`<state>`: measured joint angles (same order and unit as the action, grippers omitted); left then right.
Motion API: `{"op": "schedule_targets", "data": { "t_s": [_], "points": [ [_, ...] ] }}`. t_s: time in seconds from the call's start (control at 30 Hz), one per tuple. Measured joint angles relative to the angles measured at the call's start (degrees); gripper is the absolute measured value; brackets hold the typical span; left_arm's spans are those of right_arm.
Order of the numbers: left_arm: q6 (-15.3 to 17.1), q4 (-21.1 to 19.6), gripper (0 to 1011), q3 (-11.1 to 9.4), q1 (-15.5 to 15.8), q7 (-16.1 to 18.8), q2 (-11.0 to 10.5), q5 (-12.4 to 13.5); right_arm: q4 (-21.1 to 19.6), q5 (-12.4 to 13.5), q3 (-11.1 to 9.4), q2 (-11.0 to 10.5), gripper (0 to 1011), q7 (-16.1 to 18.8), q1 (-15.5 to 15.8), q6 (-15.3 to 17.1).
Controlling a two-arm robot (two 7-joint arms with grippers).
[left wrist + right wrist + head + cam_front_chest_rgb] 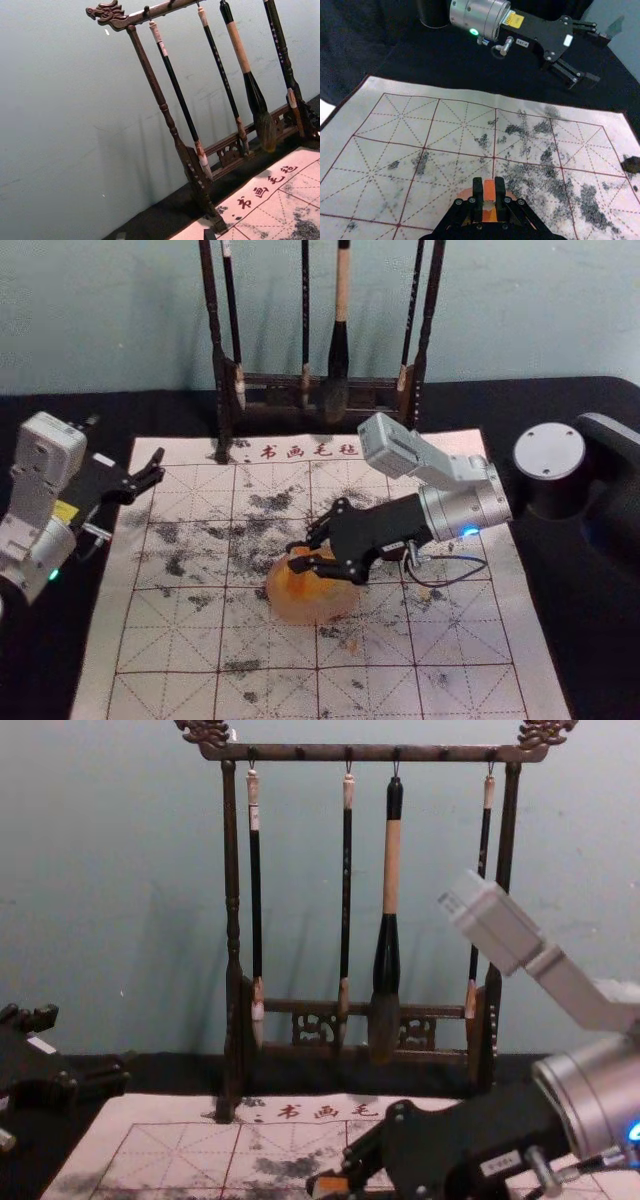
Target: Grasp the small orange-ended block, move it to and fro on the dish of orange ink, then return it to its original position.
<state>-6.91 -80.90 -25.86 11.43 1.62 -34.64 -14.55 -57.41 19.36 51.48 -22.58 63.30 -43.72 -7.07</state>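
Mat (490, 680): legend 书画毛毡 (310, 451), in dark red characters, legible along the edge nearest the brush rack (427, 320), just in front of it. Brush handles (218, 62) hanging from the rack: fine pale characters noted, too small to read.

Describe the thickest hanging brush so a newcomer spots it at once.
Behind the white, red-gridded mat stands a dark carved wooden rack. Four brushes hang from its top bar; in the chest view, take the third from the left. Its neighbours have thin dark shafts; this one has a tan handle flaring into a broad black base above dark bristles.
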Motion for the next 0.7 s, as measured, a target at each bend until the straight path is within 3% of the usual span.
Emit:
{"op": "schedule_targets", "data": {
  "t_s": [0.47, 0.7],
  "points": [
    [0.0, 0.0, 1001, 0.0, 0.0, 0.0, 0.0, 0.0, 6.3, -1.0, -0.2, 3.4, 134, -0.2, -2.5, -1.9],
    [0.0, 0.0, 1001, 0.0, 0.0, 0.0, 0.0, 0.0, 7.0, -1.6, -0.7, 3.3, 134, -0.7, -2.7, -1.9]
  ]
}}
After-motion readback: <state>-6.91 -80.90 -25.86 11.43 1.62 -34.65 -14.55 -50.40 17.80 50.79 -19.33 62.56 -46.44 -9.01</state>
